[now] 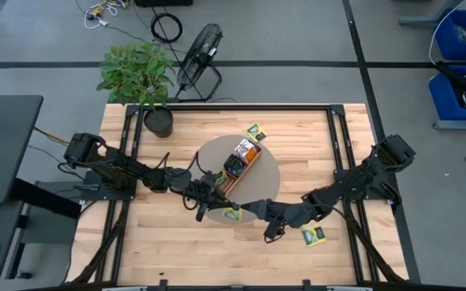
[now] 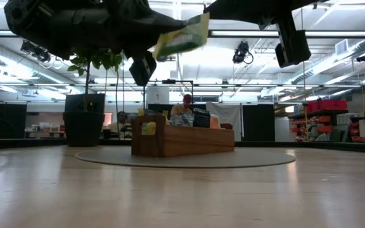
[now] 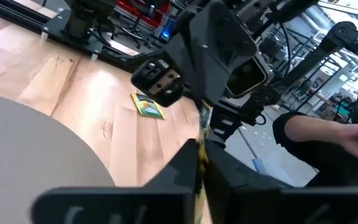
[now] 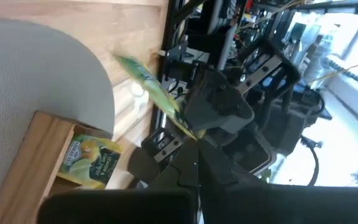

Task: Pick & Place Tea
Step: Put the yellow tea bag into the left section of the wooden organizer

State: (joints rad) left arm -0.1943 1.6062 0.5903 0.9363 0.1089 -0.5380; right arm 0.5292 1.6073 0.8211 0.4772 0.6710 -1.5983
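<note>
Across the wooden table point(image 1: 184, 250), a round grey mat point(image 1: 209, 153) lay at the centre, with a potted plant point(image 1: 138, 73) at the far left corner.

- A long wooden tray point(image 2: 189, 140) sat on the mat, with several tea packets already standing in it.
- Both arms reached in over the near edge of the mat and met nose to nose, well above the table in the low view.
- Left gripper point(image 1: 213, 204): jaws narrow, apparently pinched on one edge of a thin packet.
- Right gripper point(image 1: 249, 212): jaws fully closed on the opposite edge of the same packet.
- Held packet point(image 2: 182, 38): yellow-green, tilted, hanging in the air between the two grippers, clear of tray and mat.
- Loose packet point(image 1: 314, 236): flat on bare wood near the right arm.
- Third packet point(image 1: 256, 132): just past the tray's far end, at the mat's edge.

Judged step: a hand-over from one arm to the other.

Risks:
- If either arm pulled away while both were clamped, the packet could tear or be yanked loose.
- If the right let go before the left's thin edge grip was firm, the packet could flutter down off the mat.
- The grippers were close enough that a small misjudged move could knock them together.
</note>
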